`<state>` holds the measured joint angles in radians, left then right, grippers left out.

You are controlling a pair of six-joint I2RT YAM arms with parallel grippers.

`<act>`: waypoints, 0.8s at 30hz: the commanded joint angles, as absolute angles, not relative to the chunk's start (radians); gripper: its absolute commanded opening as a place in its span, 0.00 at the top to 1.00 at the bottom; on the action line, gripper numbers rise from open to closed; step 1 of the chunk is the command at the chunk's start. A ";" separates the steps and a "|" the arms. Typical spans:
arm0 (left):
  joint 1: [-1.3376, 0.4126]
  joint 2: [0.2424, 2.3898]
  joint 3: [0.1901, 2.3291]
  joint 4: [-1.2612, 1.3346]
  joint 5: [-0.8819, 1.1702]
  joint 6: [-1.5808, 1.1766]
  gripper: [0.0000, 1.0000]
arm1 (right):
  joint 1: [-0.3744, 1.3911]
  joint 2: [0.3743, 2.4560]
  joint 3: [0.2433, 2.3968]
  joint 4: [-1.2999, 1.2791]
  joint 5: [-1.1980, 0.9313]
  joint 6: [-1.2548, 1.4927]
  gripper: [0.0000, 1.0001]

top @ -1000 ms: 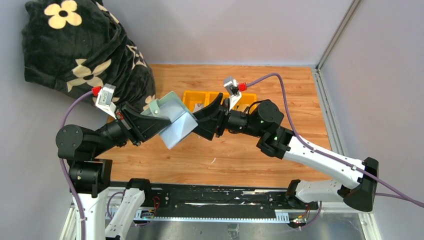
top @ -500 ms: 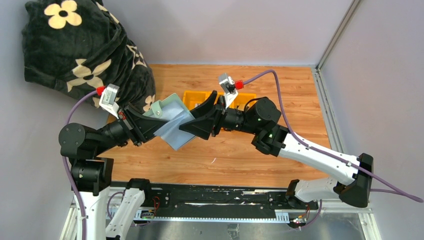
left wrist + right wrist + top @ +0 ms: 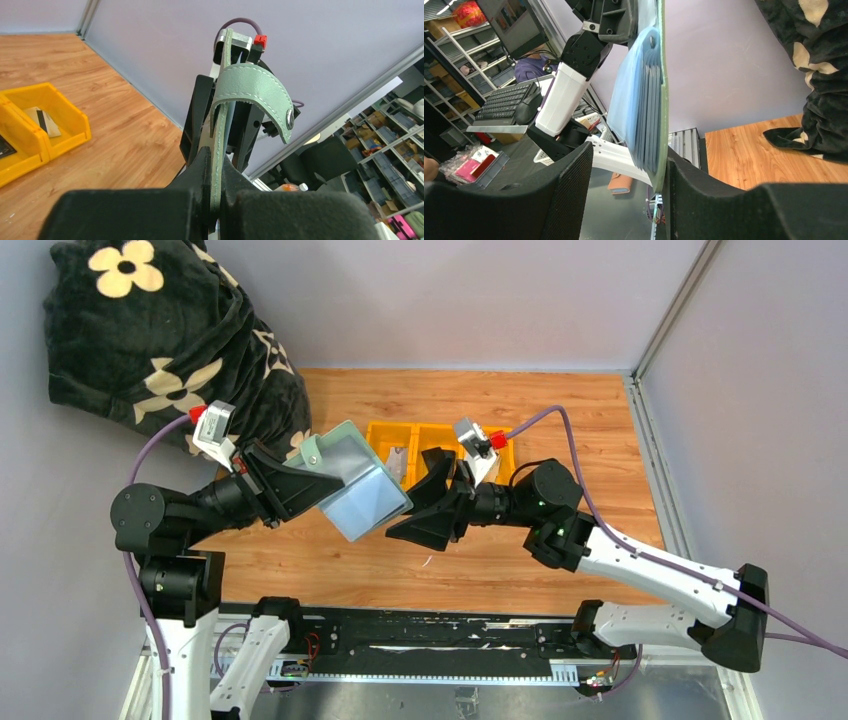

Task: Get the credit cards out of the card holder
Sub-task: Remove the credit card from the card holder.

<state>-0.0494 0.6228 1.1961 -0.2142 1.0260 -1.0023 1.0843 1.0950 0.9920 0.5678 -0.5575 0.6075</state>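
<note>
Top view, left gripper [image 3: 305,485]: is clamping the card holder [image 3: 358,483] at one end and holding it above the table [image 3: 560,420], with the pale blue inside facing up.
Top view, right gripper [image 3: 412,508]: is spreading its fingers wide at the holder's right corner and grasping nothing.
Top view, yellow tray [image 3: 380,432]: is sitting on the wood behind both grippers, partly hidden by the right arm [image 3: 620,560]. A credit card [image 3: 398,462] is lying in one compartment.
Top view, flowered cushion [image 3: 150,340]: is filling the far left corner behind the left arm [image 3: 170,515].
Left wrist view, card holder [image 3: 218,150]: is showing edge-on, pinched between the closed fingers of the left gripper [image 3: 215,172], with its clasp strap [image 3: 250,82] curling over to the right.
Left wrist view, right arm [image 3: 200,115]: is standing directly behind the holder, blocking the view past it.
Left wrist view, yellow tray [image 3: 75,125]: is lying at left, with a tan dark-striped credit card [image 3: 42,121] in its end compartment.
Right wrist view, right gripper [image 3: 629,155]: is holding its fingers far apart either side of the fanned leaves [image 3: 634,90] of the card holder [image 3: 663,75]. Whether either finger touches cannot be told, nor whether cards are sitting in the leaves.
Right wrist view, surroundings: the left arm [image 3: 569,95] is reaching in overhead, and the flowered cushion [image 3: 814,75] is crowding the right.
</note>
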 commanded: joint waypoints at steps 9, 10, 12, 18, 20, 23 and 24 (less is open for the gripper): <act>-0.054 0.627 1.247 -0.159 1.035 -1.062 1.00 | 1.094 1.040 0.980 0.559 -0.501 0.567 0.69; -0.054 0.626 1.246 -0.159 1.035 -1.064 1.00 | 1.094 1.041 0.981 0.556 -0.489 0.566 0.71; -0.054 0.626 1.246 -0.159 1.035 -1.064 1.00 | 1.094 1.042 0.983 0.549 -0.455 0.575 0.73; -0.054 0.626 1.250 -0.157 1.039 -1.065 1.00 | 1.090 1.048 0.983 0.560 -0.420 0.588 0.76; -0.054 0.626 1.250 -0.156 1.039 -1.068 1.00 | 1.088 1.051 0.986 0.556 -0.394 0.597 0.77; -0.054 0.625 1.249 -0.154 1.040 -1.068 1.00 | 1.086 1.059 0.991 0.556 -0.381 0.601 0.77; -0.054 0.625 1.250 -0.153 1.041 -1.070 1.00 | 1.086 1.062 0.993 0.557 -0.379 0.603 0.77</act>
